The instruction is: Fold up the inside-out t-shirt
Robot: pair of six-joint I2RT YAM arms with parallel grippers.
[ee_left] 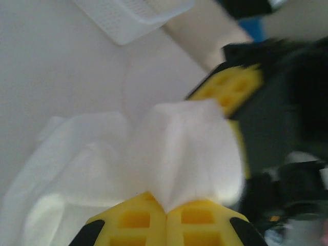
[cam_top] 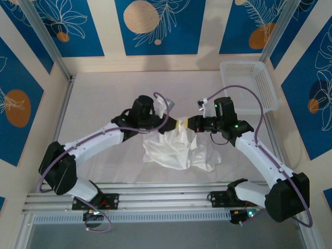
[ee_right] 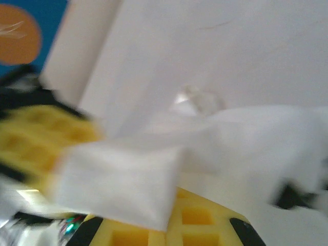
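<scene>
My left claw is pinched shut on a fold of the white t-shirt. My right claw is clamped on the same bunch, just beside it. The shirt hangs crumpled from both, its lower part heaped mid-table. Basket at the far right corner.

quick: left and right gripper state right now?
Left gripper: closed, pinching the white wrinkly cotton t-shirt.
Right gripper: closed, gripping the same t-shirt.
</scene>
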